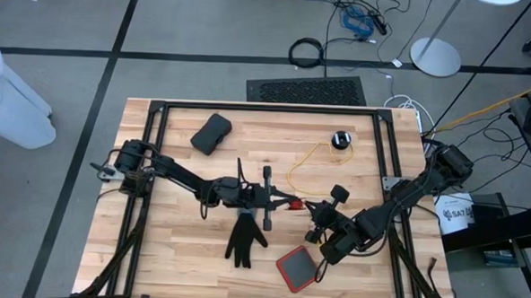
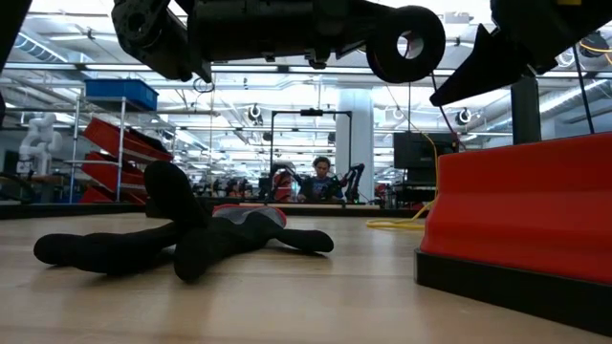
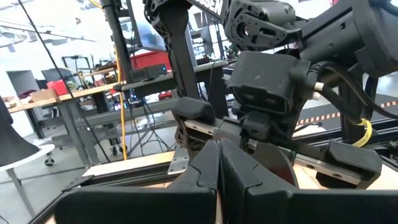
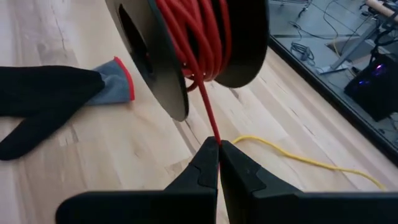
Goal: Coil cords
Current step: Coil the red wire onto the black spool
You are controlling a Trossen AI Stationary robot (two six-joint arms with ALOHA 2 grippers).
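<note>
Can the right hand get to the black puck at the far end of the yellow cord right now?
Probably not yet: the right hand is shut on the red cord from the spool. The black puck itself lies uncovered on the table.

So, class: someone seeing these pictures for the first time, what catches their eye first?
Mid-table, the two dark arms meet: the left gripper holds a black spool of red cord, and the shut right gripper pinches its loose red strand. Beside them lie a black glove, a red tray and a yellow cord running to a black puck.
</note>
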